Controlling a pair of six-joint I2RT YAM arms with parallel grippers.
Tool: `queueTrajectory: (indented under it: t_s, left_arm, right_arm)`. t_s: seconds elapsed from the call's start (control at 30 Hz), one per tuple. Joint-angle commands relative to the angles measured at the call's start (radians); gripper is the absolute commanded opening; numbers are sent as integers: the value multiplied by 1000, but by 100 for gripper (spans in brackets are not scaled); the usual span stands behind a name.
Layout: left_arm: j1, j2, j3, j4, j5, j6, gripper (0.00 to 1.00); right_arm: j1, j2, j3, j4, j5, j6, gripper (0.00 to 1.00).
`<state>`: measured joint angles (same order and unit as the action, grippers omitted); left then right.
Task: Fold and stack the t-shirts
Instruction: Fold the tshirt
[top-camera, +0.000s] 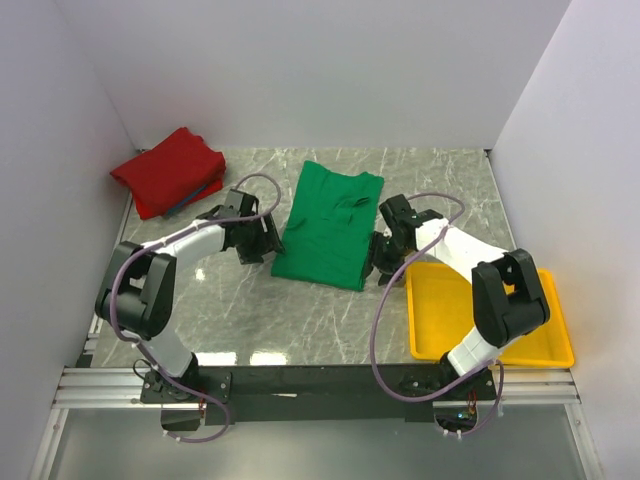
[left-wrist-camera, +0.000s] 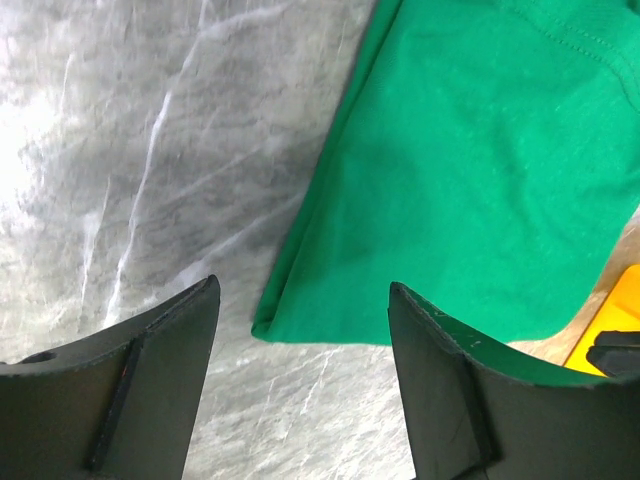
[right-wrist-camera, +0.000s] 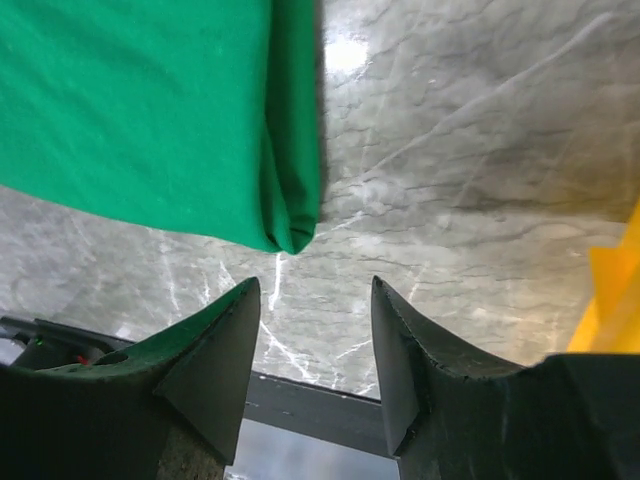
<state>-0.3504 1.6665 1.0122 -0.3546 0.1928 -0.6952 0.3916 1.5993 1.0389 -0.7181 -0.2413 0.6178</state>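
Top external view shows the green t-shirt (top-camera: 328, 225) folded lengthwise at the centre, while the red t-shirt (top-camera: 168, 170) lies folded at the upper left. My left gripper (top-camera: 268, 240) sits just beside the green t-shirt's lower left edge and my right gripper (top-camera: 385, 262) by its lower right corner. Both have their fingers spread and hold nothing.

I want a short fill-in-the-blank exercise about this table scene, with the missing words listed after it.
The shirt between the left gripper and the right gripper is ____.
The red shirt lies in the far ____ corner of the table.
The plastic tray is ____.
Missing words: green; left; yellow.
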Motion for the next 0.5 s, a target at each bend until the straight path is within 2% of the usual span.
queueTrajectory:
  t_s: [0.0, 0.47]
  left_arm:
    - [-2, -57, -23, 48, 16, -13, 73]
    - [-2, -71, -75, 54, 14, -17, 72]
  right_arm:
    - [18, -29, 0, 81, -26, 26, 55]
    - [52, 74, 0, 115, -4, 25, 53]
